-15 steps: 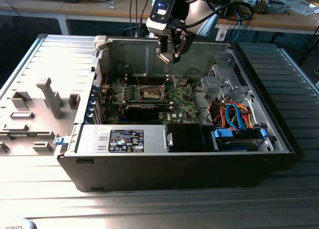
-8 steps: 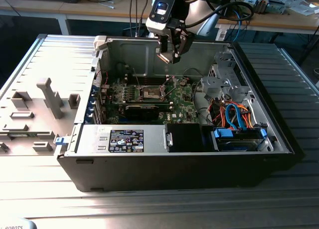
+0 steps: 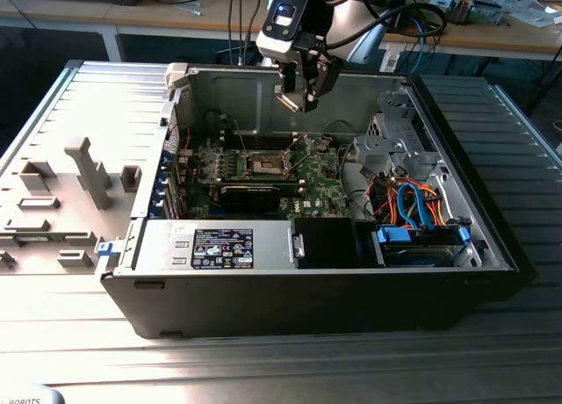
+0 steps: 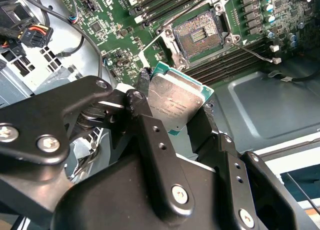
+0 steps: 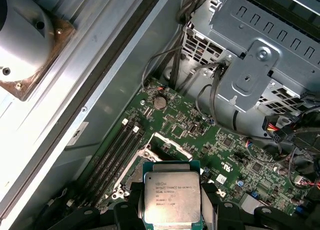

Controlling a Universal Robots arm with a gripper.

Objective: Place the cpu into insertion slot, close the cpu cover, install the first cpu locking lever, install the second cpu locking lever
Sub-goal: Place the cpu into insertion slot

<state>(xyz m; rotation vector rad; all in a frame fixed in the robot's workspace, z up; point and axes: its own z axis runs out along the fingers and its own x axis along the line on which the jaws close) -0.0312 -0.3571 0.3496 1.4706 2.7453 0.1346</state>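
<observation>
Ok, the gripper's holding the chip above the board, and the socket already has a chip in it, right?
No: the socket is empty, with nothing seated in it, as the second wrist view shows. The rest holds: the gripper has the chip clamped by its edges above the board.

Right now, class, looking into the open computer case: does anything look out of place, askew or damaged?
Nothing looks damaged or spilled. The chip is clamped by its edges in the jaws, up above the green board and not seated. The socket lies open and bare.
</observation>
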